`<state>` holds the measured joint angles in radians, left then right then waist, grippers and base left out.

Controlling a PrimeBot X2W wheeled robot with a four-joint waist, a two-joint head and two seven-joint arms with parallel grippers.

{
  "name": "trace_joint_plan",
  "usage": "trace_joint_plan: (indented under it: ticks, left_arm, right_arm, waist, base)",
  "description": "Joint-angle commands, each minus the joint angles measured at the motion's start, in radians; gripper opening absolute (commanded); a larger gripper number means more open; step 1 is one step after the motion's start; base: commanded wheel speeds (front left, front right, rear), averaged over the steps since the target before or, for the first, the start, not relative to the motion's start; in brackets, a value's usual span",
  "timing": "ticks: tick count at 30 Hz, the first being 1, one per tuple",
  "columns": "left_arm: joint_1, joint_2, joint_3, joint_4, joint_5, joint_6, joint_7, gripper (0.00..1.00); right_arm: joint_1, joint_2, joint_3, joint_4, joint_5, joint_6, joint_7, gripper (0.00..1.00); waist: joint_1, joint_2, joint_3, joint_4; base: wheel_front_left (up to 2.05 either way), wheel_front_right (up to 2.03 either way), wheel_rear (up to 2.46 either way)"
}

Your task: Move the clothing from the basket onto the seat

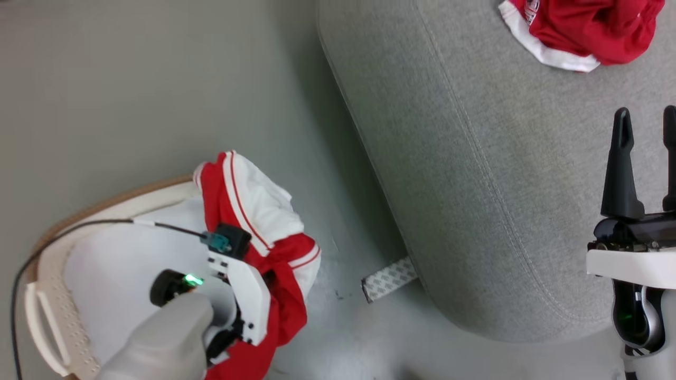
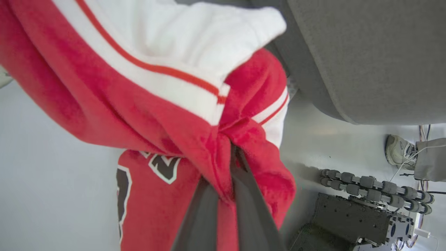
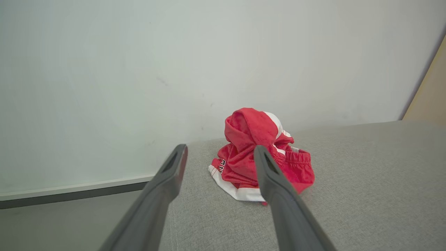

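A red and white garment (image 1: 264, 232) hangs bunched from my left gripper (image 2: 231, 153), which is shut on its fabric above the basket's right side. The cream basket (image 1: 58, 316) with white lining (image 1: 116, 274) stands on the floor at the lower left. A second red garment (image 1: 586, 29) lies crumpled on the grey sofa (image 1: 475, 158) at the upper right, and again as the red garment (image 3: 259, 157) ahead of my right gripper (image 3: 219, 151). My right gripper (image 1: 647, 119) hovers open over the sofa seat, nothing between its fingers.
A strip of patterned tape (image 1: 388, 278) lies on the floor by the sofa's base. The left wrist view has the robot's dark wheeled base (image 2: 362, 216) and a person's shoe (image 2: 399, 151). A pale wall (image 3: 174, 69) rises behind the sofa.
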<state>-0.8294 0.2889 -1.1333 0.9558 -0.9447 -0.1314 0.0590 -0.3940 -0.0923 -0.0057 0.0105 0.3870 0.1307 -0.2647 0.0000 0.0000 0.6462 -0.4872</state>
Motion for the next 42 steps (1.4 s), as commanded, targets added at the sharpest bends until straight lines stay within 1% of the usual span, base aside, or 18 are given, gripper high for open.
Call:
trace_joint_plan:
  ticks: [1, 5, 13, 18, 23, 25, 29, 30, 34, 42]
  left_arm:
    - [0.022, -0.016, -0.017, -0.014, -0.016, 0.002, -0.027, 0.0]
    - [0.043, -0.039, -0.054, -0.039, -0.054, 0.002, -0.079, 0.0]
    - [0.086, -0.084, -0.11, -0.096, -0.084, 0.002, -0.222, 0.0]
    - [0.093, -0.098, -0.127, -0.129, -0.063, 0.002, -0.293, 0.0]
    - [0.079, -0.095, -0.121, -0.174, -0.033, 0.002, -0.321, 0.0]
    - [0.065, -0.09, -0.097, -0.198, -0.019, 0.002, -0.325, 0.0]
    - [0.057, -0.069, -0.002, -0.282, 0.043, 0.007, -0.323, 0.0]
    - [0.057, -0.069, -0.002, -0.282, 0.043, 0.007, -0.323, 0.0]
    - [0.064, -0.043, 0.084, -0.384, 0.111, 0.026, -0.324, 0.0]
    - [0.022, -0.001, 0.214, -0.565, 0.213, 0.07, -0.323, 0.0]
  right_arm:
    - [0.017, -0.013, -0.006, 0.009, -0.007, 0.0, 0.001, 1.0]
    - [0.036, -0.037, -0.007, 0.02, -0.013, 0.0, 0.001, 1.0]
    - [0.092, -0.096, 0.005, 0.045, -0.016, 0.0, 0.001, 1.0]
    - [0.126, -0.12, 0.026, 0.057, -0.008, 0.0, 0.001, 1.0]
    - [0.163, -0.133, 0.045, 0.072, 0.008, 0.0, 0.001, 1.0]
    - [0.18, -0.131, 0.053, 0.076, 0.011, 0.0, 0.001, 1.0]
    - [0.212, -0.123, 0.077, 0.084, 0.02, 0.0, 0.001, 1.0]
    - [0.212, -0.123, 0.077, 0.084, 0.02, 0.0, 0.001, 1.0]
    - [0.238, -0.112, 0.104, 0.094, 0.029, 0.0, 0.001, 1.0]
    - [0.258, -0.085, 0.155, 0.105, 0.046, 0.0, 0.001, 1.0]
  waist:
    - [0.0, 0.0, -0.081, 0.042]
    - [0.0, 0.0, -0.177, 0.083]
    - [0.0, 0.0, -0.376, 0.179]
    - [0.0, 0.0, -0.469, 0.232]
    - [0.0, 0.0, -0.548, 0.276]
    - [0.0, 0.0, -0.574, 0.291]
    - [0.0, 0.0, -0.616, 0.317]
    - [0.0, 0.0, -0.616, 0.317]
    - [0.0, 0.0, -0.642, 0.334]
    - [0.0, 0.0, -0.662, 0.353]
  base:
    - [0.0, 0.0, 0.0]
    - [0.0, 0.0, 0.0]
    - [0.0, 0.0, 0.0]
    - [0.0, 0.0, 0.0]
    - [0.0, 0.0, 0.0]
    - [0.0, 0.0, 0.0]
    - [0.0, 0.0, 0.0]
    - [0.0, 0.0, 0.0]
    - [0.0, 0.0, 0.0]
    - [0.0, 0.0, 0.0]
